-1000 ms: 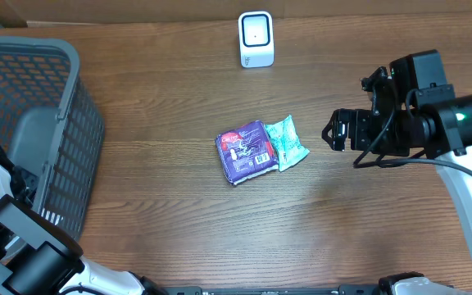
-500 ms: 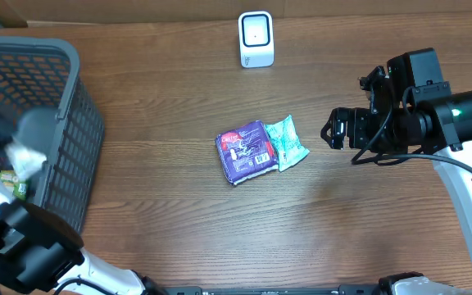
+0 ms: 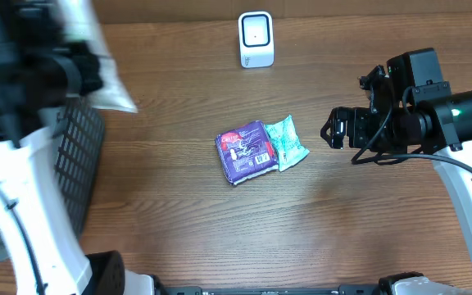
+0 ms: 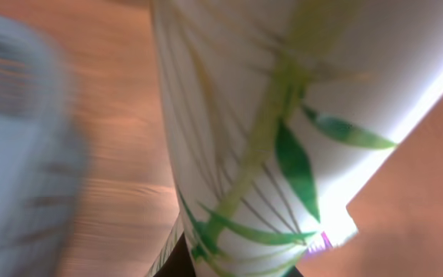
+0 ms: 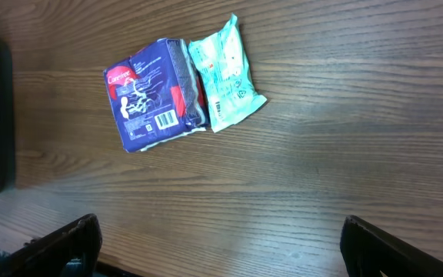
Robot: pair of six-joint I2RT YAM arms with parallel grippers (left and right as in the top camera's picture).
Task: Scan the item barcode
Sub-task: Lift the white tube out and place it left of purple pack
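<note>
A white packet with green leaf print fills the left wrist view, and my left gripper is shut on its lower end. From overhead the left arm is blurred and raised high at the top left, with the white packet hanging past the basket's rim. The white scanner stands at the back middle of the table. My right gripper hovers open and empty right of centre; its fingertips frame bare wood.
A grey mesh basket stands at the left edge. A purple packet and a teal packet lie side by side mid-table; both also show in the right wrist view, purple packet, teal packet.
My left arm has come up out of the basket with the white packet and now sits high near the overhead camera. The right arm has barely moved.
</note>
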